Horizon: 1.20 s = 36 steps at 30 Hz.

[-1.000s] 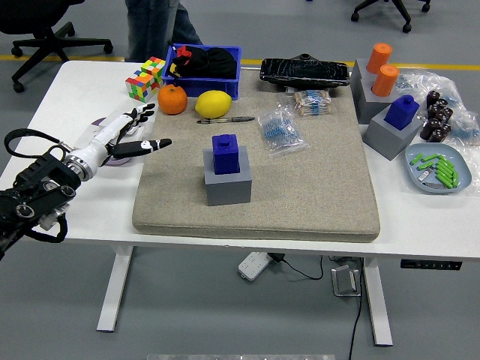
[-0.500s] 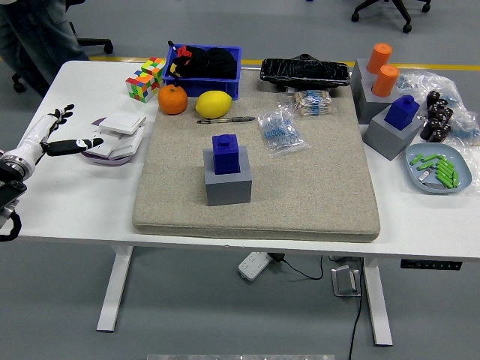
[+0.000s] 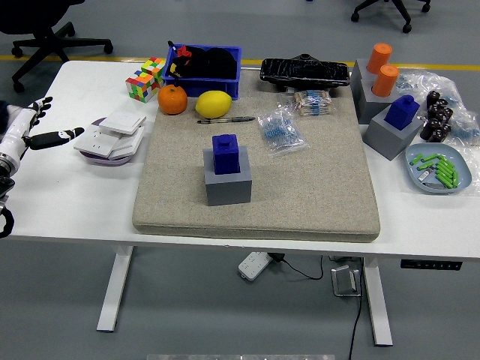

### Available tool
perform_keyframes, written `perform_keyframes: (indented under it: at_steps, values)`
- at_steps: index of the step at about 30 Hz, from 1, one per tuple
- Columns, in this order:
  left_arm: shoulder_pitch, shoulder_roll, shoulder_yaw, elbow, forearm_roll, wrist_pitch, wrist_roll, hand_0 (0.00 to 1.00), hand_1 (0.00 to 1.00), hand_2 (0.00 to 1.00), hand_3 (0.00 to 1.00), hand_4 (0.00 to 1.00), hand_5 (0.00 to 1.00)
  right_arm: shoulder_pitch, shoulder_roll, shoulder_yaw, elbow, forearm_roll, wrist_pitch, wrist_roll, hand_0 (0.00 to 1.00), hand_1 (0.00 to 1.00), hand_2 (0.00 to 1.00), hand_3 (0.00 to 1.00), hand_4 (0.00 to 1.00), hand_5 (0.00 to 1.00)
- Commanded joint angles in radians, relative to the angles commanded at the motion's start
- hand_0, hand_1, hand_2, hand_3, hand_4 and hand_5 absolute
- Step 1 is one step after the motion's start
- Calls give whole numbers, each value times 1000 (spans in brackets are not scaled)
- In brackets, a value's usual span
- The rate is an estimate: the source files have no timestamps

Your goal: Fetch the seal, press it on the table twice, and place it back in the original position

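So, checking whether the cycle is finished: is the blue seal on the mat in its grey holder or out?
In. The blue seal stands upright in the grey holder on the mat; the left hand is off at the table's left edge.

Item count on the desk (image 3: 67, 202):
- Blue seals: two, one (image 3: 225, 153) on the grey block (image 3: 227, 184) at the mat's (image 3: 300, 195) centre, one (image 3: 402, 110) far right.
- Orange cylinders: two (image 3: 379, 58) (image 3: 386, 79).
- Grey blocks: three.
- Fruit: one orange (image 3: 172, 99), one lemon (image 3: 213, 103).
- Puzzle cubes: two (image 3: 139, 84) (image 3: 154, 67).
- Pens: one (image 3: 226, 119).
- Blue bins: one (image 3: 204, 71).
- Robot hands: one (image 3: 30, 129), left.
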Motion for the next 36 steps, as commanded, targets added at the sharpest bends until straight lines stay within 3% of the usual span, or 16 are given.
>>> perform_keyframes:
  at_steps: [13,36]
  values:
    - [1,-1,9,5,-13,-1,5,928,966,973,953,877,349,2,-9,0,1,3,-5,2,734,684,653,618,717,514]
    - [5,-11,12,13,-31,-4,7,923,958,967,945,856,362,13,-9,144,-53,-108,-20,-23,733,684,659,618,716,514]
